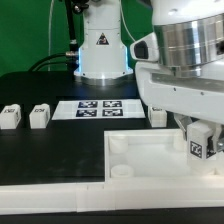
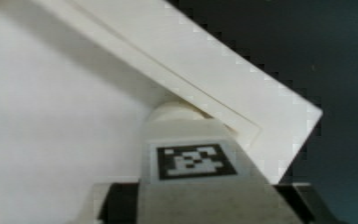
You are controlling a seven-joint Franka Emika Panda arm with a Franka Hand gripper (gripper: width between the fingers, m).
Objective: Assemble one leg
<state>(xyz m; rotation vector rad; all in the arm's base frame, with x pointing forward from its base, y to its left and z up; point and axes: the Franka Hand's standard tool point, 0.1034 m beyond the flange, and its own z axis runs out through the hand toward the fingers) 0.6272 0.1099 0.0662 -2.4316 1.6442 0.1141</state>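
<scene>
Clamped between my gripper (image 1: 197,143) fingers is one leg (image 1: 197,141), its tagged blocky end facing out toward the exterior view and the post pointing down. Largest of all is the black table (image 1: 30,85), and on it sits the white tray (image 1: 150,160), a big square top with raised rims and round corner sockets. I hold the leg low over the tray's corner on the exterior view's right; in the wrist view the leg (image 2: 194,150) stands right against the tray's (image 2: 51,120) corner, with my fingers (image 2: 114,205) dark on either side of the tag. Behind the tray lies the marker board (image 1: 100,107), flat on the table. Three more legs lie on the table: two (image 1: 10,117) (image 1: 39,116) at the exterior view's left, one (image 1: 158,115) near my arm
</scene>
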